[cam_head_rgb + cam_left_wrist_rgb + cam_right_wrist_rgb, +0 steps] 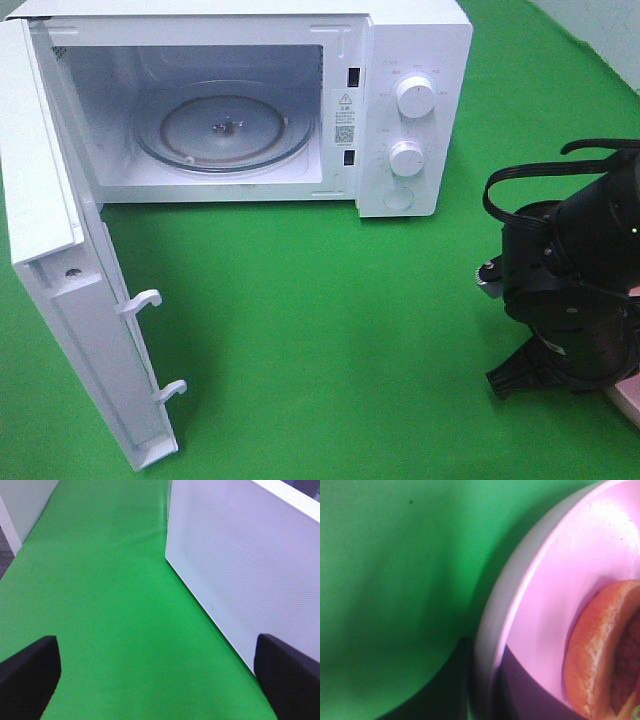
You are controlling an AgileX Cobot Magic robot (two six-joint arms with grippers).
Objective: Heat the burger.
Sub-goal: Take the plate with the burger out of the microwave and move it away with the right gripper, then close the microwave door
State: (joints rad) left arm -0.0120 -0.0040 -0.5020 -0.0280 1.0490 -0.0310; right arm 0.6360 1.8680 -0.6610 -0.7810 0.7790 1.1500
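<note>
The burger (600, 650) shows only in the right wrist view, where its orange-brown bun and dark patty lie on a pink plate (555, 580) with a grey rim, very close to the camera. In the exterior high view my right arm (575, 290) hangs over that plate (628, 405) at the right edge and hides the burger. The white microwave (410, 100) stands open, with its glass turntable (225, 125) bare. My left gripper (160, 680) is open over the green cloth, beside the door's outer face (240, 565).
The microwave door (60, 250) swings out toward the front left, its two latch hooks (150, 300) pointing right. Green cloth (330, 330) covers the table in front of the oven. Two control knobs (412, 98) sit on the microwave's right panel.
</note>
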